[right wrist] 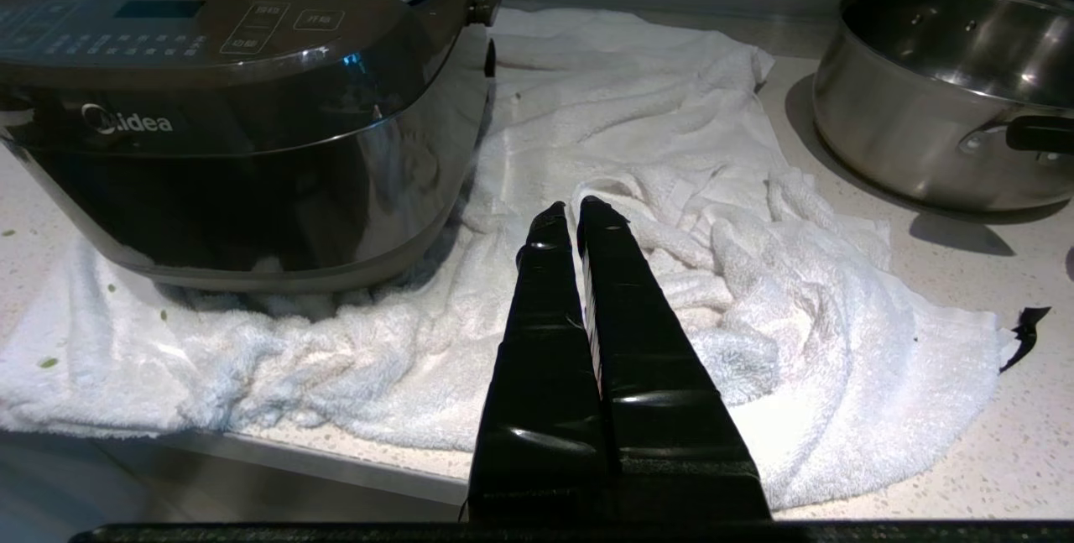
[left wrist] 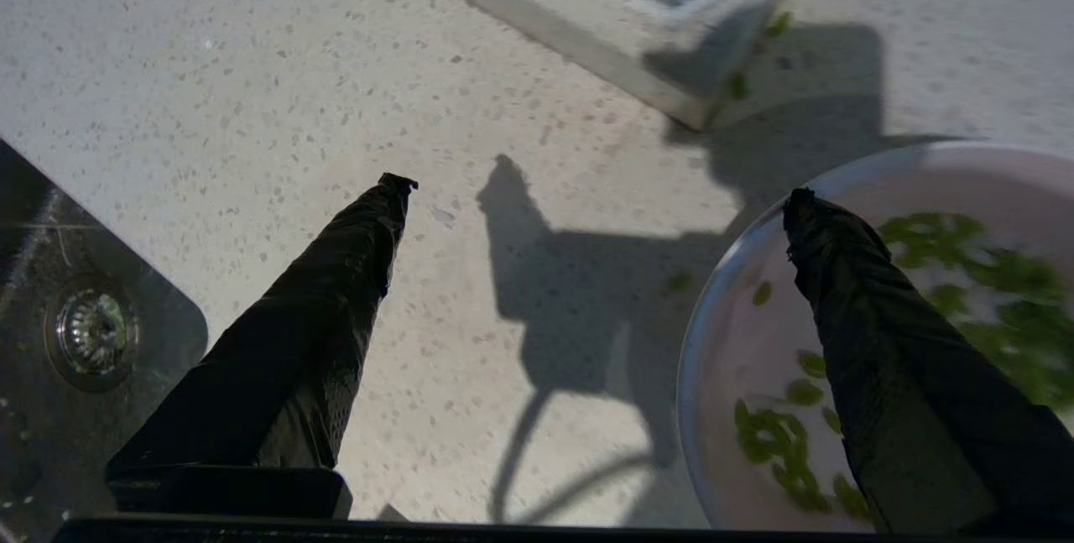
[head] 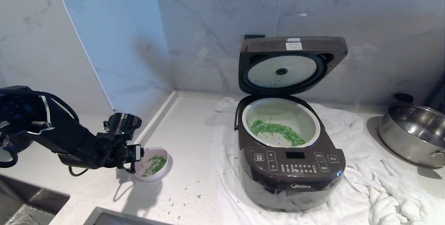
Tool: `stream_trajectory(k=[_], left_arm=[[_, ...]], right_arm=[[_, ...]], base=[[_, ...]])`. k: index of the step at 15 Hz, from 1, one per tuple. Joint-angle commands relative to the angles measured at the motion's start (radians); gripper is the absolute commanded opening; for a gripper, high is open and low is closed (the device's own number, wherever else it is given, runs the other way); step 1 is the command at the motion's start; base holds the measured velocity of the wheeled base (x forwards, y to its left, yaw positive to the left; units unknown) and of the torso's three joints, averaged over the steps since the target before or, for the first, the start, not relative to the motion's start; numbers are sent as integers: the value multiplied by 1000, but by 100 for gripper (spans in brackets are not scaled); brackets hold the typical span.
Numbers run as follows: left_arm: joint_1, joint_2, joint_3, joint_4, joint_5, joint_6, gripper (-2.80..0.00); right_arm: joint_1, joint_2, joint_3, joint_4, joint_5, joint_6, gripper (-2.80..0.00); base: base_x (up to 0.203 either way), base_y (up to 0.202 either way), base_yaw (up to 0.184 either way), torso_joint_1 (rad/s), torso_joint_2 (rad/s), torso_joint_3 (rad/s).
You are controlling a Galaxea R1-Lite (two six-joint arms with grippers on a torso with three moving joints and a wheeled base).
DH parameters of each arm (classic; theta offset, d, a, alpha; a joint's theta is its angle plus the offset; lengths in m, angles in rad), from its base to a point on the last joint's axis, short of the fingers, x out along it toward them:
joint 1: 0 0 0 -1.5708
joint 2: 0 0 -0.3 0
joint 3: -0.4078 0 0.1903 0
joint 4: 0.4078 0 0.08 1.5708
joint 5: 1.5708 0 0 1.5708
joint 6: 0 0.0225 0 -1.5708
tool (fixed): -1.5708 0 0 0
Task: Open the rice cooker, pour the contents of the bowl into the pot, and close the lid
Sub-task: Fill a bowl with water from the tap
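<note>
Left gripper [left wrist: 596, 199] agape over bowl [left wrist: 730, 341]

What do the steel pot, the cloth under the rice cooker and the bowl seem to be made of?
Steel pot: polished stainless steel by its mirror-like reflections, with dark, probably plastic handles. Cloth: white terry towelling, looped and rumpled. Bowl: smooth, whitish with a faint pink tint; ceramic or melamine, hard to say which.

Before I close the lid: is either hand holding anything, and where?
Nothing held. Left hand is open, straddling the bowl rim; right hand is shut on nothing.
</note>
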Motion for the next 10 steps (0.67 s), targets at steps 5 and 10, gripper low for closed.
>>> stream_trajectory(k=[5,10], left_arm=[[17,63,37,-28,-38,5,0],[3,59,91,-29,-89,-5,0]], right_arm=[[0,0,1,0,0,0,-280],[0,0,1,0,0,0,-280]], base=[[0,0,0,0,0,0],[0,0,0,0,0,0]])
